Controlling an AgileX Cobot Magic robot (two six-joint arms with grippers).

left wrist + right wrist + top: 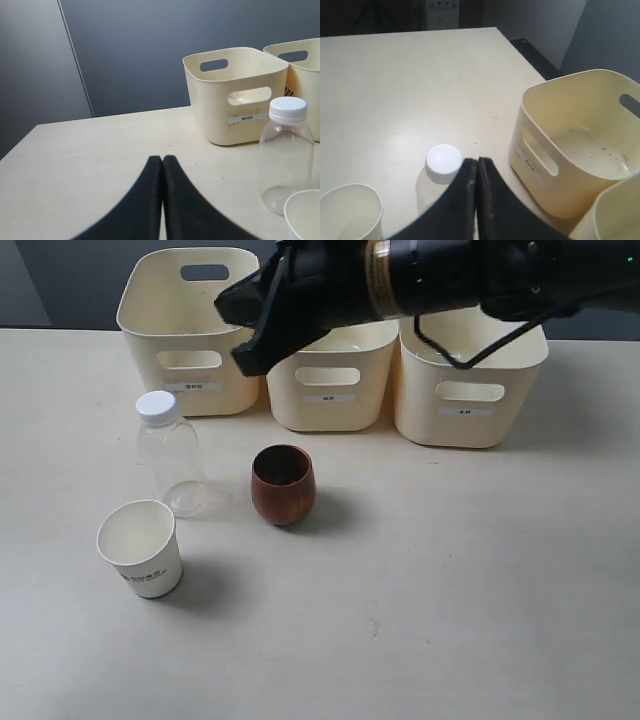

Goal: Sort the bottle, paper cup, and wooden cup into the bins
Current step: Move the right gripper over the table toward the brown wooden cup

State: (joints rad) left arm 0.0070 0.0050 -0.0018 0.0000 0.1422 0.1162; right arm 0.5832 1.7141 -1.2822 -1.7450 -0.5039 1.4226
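The clear bottle (168, 455) with a white cap stands left of centre on the table. The white paper cup (140, 548) is in front of it and the brown wooden cup (283, 484) to its right. Three cream bins (190, 330) (330, 380) (470, 380) line the back. My right gripper (242, 358) reaches in from the upper right and hangs shut and empty above the table between the left bin and the bottle. In the right wrist view its tips (477, 161) sit beside the bottle cap (442, 160). My left gripper (162, 159) is shut, empty, high over bare table, with the bottle (287, 155) off to its side.
The black right arm (450, 275) crosses over the middle and right bins. All three bins look empty. The table (450, 590) is a plain cream surface, bare on the right and front. A dark wall lies behind the bins.
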